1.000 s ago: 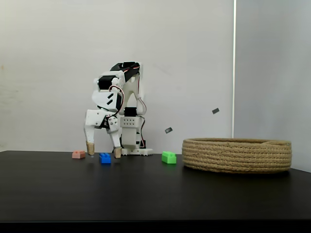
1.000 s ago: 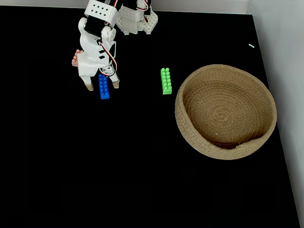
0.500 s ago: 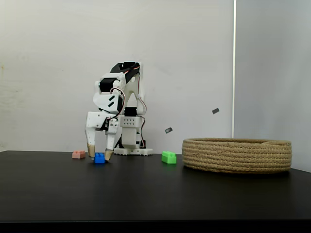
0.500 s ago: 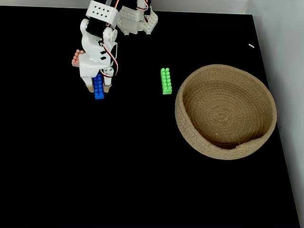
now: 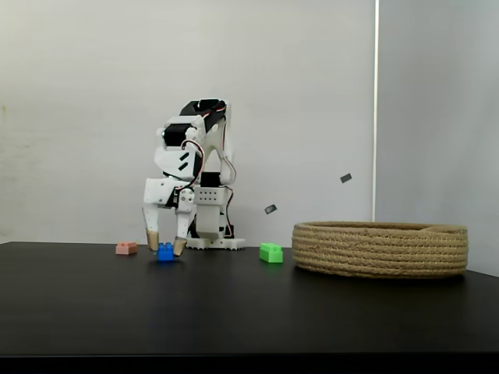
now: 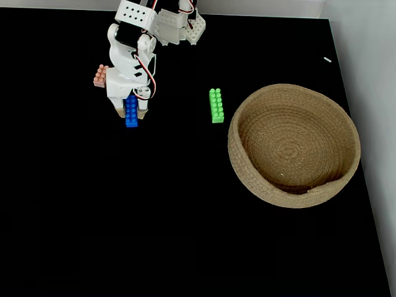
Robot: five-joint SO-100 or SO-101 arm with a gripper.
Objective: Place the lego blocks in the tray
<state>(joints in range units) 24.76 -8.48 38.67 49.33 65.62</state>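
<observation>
Gripper (image 5: 166, 251), fingers closed on the blue brick (image 6: 131, 111) (first pick), basket (image 6: 247, 173) waiting empty well apart.

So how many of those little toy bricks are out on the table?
3. A blue brick sits between the pincer tips, a pink brick lies just left of the gripper, and a green brick lies on the table beside the rope basket, which holds none.

Black worktop (image 6: 154, 216) bearing pink brick (image 6: 100, 75), blue brick (image 6: 131, 112) between the jaws, green brick (image 6: 216, 105), basket (image 6: 247, 179).
</observation>
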